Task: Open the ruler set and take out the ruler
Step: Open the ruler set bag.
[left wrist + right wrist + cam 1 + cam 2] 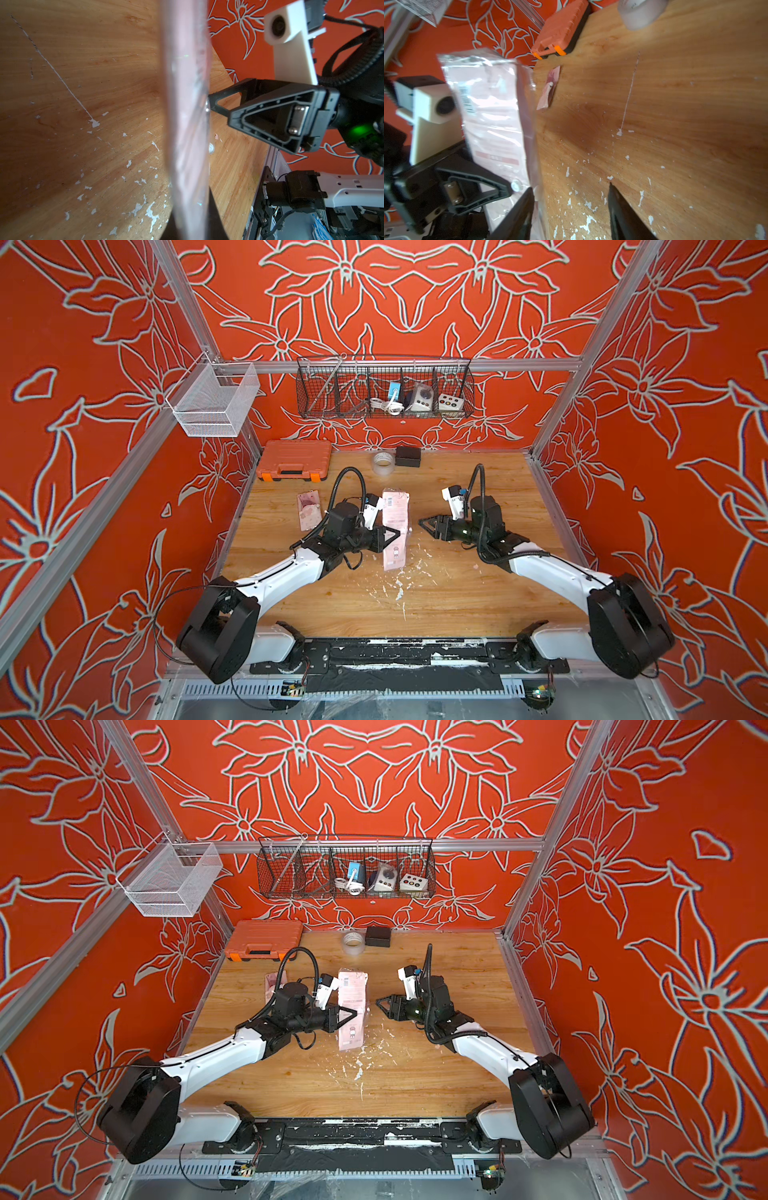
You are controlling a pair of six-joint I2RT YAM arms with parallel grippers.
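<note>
The ruler set [395, 510], a pink plastic pouch, hangs over the middle of the table [478, 605]. It appears to be lifted off the wood, with its long axis running from 12 to 6 o'clock. The left gripper [394, 533] reaches in from 8 o'clock and is pressed together across the pouch's middle, pinching it. That hold likely steadies the pouch in the air so the other arm can work its closure. The right gripper [424, 526] sits at the pouch's 3 o'clock edge with its jaws spread and nothing between them. Its tips are just beside a small clear stud [516, 185], which looks like the snap to undo. A small pink piece [309, 510] lies flat at 9 o'clock of the pouch, apart from both grippers; what it is cannot be told. The pouch's contents do not show.
</note>
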